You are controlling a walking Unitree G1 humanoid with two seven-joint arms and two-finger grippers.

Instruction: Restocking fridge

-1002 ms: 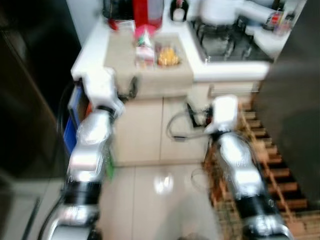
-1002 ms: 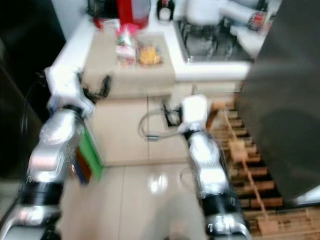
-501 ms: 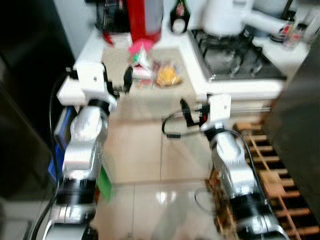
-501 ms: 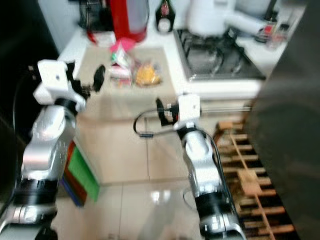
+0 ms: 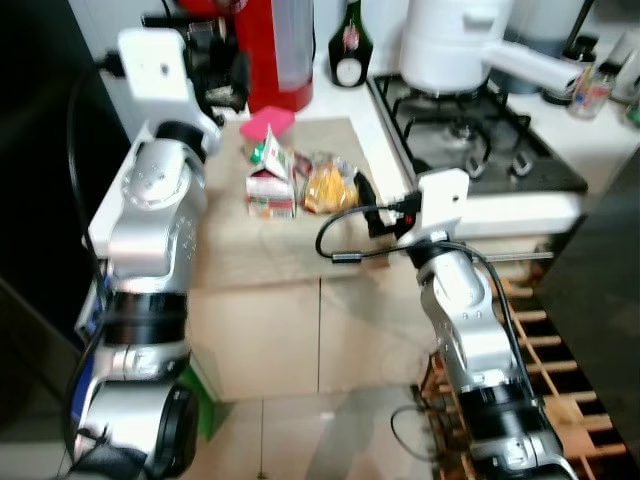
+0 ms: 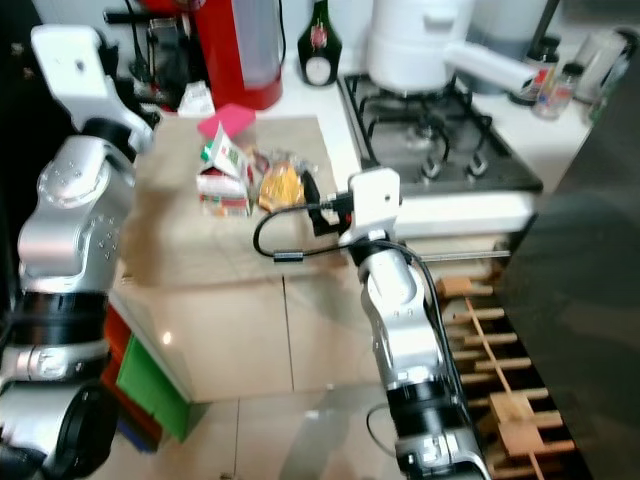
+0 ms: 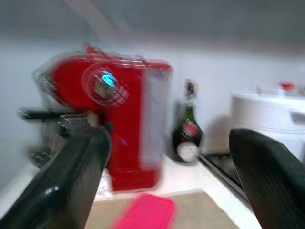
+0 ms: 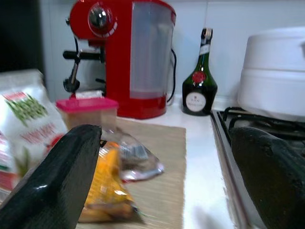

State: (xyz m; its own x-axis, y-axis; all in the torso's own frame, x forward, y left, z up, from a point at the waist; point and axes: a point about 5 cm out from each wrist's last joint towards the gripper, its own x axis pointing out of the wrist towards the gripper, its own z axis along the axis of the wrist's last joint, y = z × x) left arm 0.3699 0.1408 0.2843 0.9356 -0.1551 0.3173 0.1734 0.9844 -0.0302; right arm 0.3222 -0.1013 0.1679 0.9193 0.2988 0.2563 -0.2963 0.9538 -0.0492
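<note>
On a beige mat on the counter stand a white, green and red carton, a clear bag of orange food and a pink-lidded tub. My left gripper is raised above the mat's far left corner, close to the red coffee machine. Its fingers stand wide apart and hold nothing in the left wrist view. My right gripper is at the counter's front edge, just right of the bag. It is open and empty in the right wrist view, with the bag before it.
A green bottle stands behind the mat. A white pot sits on the gas stove to the right. A dark panel rises at the right, above a wooden rack on the floor.
The camera has come closer to the counter. Both arms rose: the left gripper went up to the coffee machine, and the right gripper came up to the counter edge by the bag.
</note>
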